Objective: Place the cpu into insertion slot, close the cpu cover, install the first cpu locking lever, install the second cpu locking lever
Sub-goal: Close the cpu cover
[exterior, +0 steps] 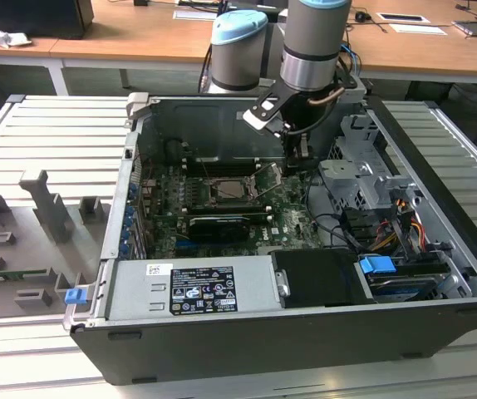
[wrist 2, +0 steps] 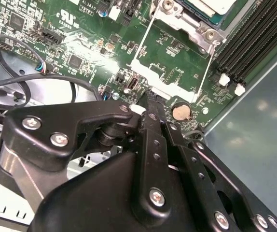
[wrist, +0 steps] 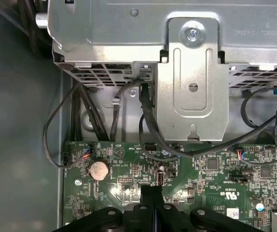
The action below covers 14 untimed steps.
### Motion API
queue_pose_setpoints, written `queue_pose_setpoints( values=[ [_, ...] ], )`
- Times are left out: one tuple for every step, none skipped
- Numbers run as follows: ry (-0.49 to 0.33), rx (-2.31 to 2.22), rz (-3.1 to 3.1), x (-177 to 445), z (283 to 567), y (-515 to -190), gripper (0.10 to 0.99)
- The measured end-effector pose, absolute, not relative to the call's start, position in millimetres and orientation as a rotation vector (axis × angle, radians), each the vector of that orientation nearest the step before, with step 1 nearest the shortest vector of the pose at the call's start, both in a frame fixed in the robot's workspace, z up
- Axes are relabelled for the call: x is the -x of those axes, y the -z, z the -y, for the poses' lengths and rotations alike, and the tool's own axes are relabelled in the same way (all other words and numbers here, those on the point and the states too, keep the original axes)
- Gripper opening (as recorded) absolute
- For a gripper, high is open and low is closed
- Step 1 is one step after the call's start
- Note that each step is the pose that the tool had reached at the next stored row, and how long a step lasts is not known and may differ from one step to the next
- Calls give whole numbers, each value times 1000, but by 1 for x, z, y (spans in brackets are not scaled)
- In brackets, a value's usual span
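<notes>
The insertion slot (exterior: 226,189) lies in the middle of the green motherboard inside the open computer case. In the second wrist view the pale-topped cpu (wrist 2: 210,5) rests in the slot's silvery rim (wrist 2: 196,26). The cpu cover (wrist 2: 170,88) is swung open away from the slot, and the board shows through its square window; in the exterior view the cover (exterior: 265,177) stands raised at the slot's right. My gripper (exterior: 298,156) hangs just beyond the cover's free edge. Its black fingers are shut together, tips low over the board in both wrist views (wrist 2: 150,102) (wrist: 151,189), with nothing between them.
Black memory slots (wrist 2: 247,34) flank the socket. A coin battery (wrist: 99,170) sits near the fingertips. Black cables (wrist: 148,121) run from the metal drive cage (wrist: 191,72) to the board. The power supply (exterior: 193,287) fills the case front. Grey fixtures (exterior: 43,208) stand on the exterior view's left.
</notes>
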<state>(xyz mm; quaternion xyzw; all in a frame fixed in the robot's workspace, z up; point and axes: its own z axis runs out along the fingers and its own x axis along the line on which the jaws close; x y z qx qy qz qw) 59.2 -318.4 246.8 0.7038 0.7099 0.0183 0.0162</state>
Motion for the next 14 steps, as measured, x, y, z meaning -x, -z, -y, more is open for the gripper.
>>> queue_pose_setpoints(
  values=[
    [-57,-2189,-2207,-57,318,-247,106],
    [-57,-2189,-2207,-55,318,-247,106],
    [-57,-2189,-2208,-54,318,-247,106],
    [-57,-2189,-2208,-52,318,-247,106],
    [-57,-2189,-2208,-52,318,-247,106],
    [-57,-2189,-2208,-51,318,-247,106],
    [-57,-2189,-2207,-50,318,-247,106],
    [-57,-2189,-2208,-49,318,-247,106],
    [-57,-2189,-2207,-46,318,-247,106],
    [-57,-2189,-2208,-44,318,-247,106],
    [-57,-2189,-2208,-43,318,-247,106],
    [-57,-2189,-2207,-42,318,-247,106],
    [-57,-2189,-2207,-42,318,-247,106],
    [-57,-2189,-2207,-41,318,-247,106]
  ],
)
